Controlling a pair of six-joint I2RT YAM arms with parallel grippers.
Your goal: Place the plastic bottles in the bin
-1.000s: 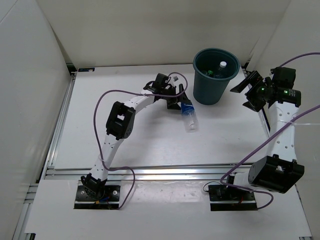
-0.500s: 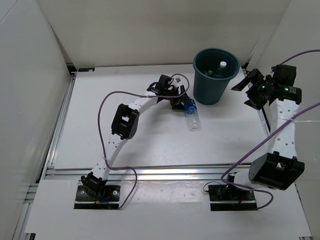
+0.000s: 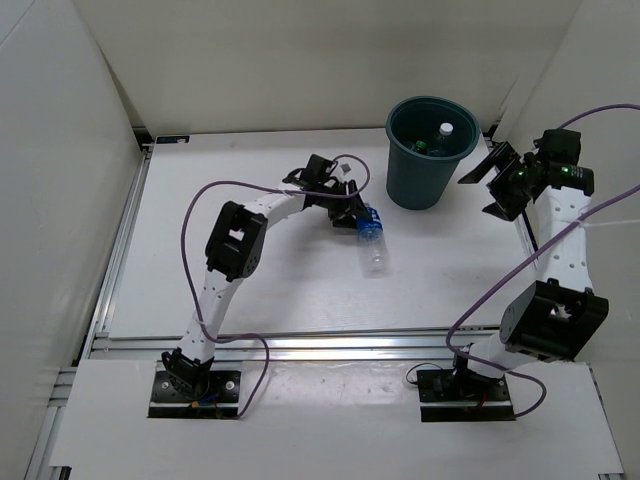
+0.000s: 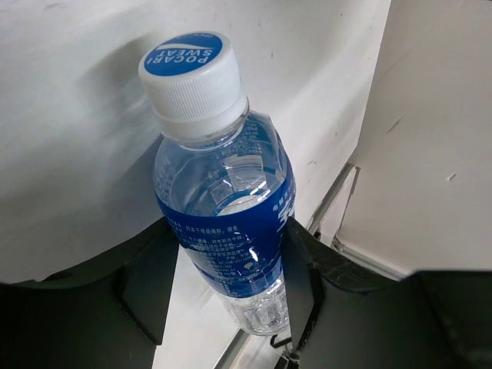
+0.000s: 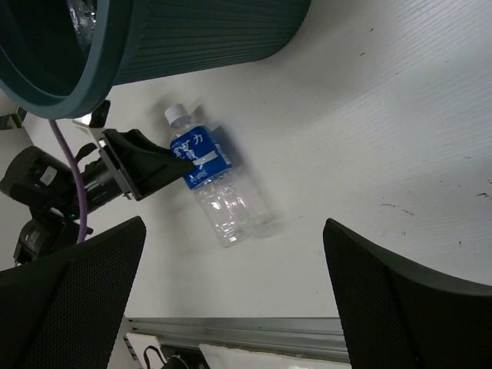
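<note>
Left gripper point(image 3: 357, 216) clamped on blue-labelled bottle point(image 3: 373, 245), table point(image 3: 280, 290) centre. Right gripper point(image 3: 488, 180) jaws wide apart beside bin point(image 3: 420, 185), far edge.

POCARI SWEAT — white letters on the blue top of the white ribbed cap point(image 4: 183, 55) of the clear plastic bottle with a blue label point(image 4: 231, 231); the label's print — too small to read.
</note>
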